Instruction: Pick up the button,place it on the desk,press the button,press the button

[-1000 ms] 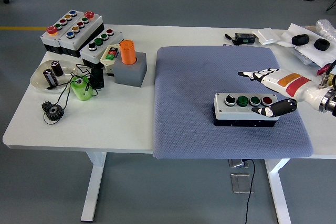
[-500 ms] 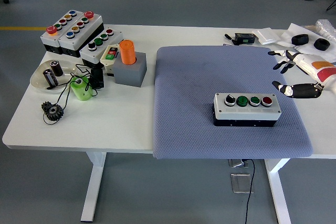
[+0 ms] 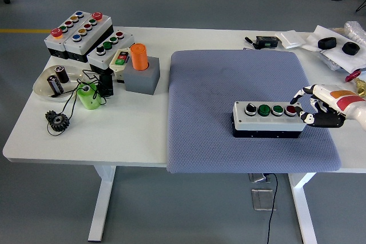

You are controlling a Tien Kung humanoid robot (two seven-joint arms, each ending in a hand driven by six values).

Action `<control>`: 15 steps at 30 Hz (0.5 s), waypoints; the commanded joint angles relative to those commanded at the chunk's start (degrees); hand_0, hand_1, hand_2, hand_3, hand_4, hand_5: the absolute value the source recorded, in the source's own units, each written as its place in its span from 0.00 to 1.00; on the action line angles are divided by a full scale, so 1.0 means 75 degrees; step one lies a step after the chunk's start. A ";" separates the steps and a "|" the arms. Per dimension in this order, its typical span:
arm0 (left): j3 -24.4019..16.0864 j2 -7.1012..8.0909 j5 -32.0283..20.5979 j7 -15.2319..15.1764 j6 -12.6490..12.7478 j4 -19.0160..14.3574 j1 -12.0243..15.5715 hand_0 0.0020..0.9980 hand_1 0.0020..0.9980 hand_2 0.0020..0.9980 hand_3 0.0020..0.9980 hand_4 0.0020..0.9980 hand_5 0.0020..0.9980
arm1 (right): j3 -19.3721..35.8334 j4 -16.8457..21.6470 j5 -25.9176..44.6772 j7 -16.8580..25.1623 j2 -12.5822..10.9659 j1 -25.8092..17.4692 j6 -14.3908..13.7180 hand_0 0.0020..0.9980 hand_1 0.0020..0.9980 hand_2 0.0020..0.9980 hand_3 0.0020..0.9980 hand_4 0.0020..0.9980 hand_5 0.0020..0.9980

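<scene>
Bright even overhead light, soft faint shadows, sharp focus, no glare, slight edge distortion

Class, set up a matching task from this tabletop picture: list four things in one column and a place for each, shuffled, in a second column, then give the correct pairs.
Things
1. button box
2. orange cylinder
3. black gear
4. right hand

Places
A. near the table's left front edge
B. standing in a grey block
C. lying on the blue-grey mat
D. at the box's red-button end

Pairs: 1-C, 2-B, 3-A, 4-D
</scene>
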 joint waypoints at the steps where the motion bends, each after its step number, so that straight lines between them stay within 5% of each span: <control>1: -0.0003 0.0000 0.0008 0.0004 0.0001 0.0000 0.0000 0.69 0.74 0.76 0.60 0.42 1.00 | -0.0017 -0.0021 -0.0016 0.0005 0.0016 0.0004 0.0005 0.15 0.00 0.10 0.64 0.52 0.42; 15: -0.0016 -0.0005 0.0024 0.0022 0.0001 0.0001 -0.0014 0.69 0.74 0.76 0.60 0.42 1.00 | -0.0222 -0.0329 -0.0018 -0.0024 0.0172 0.0056 0.0066 0.15 0.00 0.10 0.65 0.51 0.42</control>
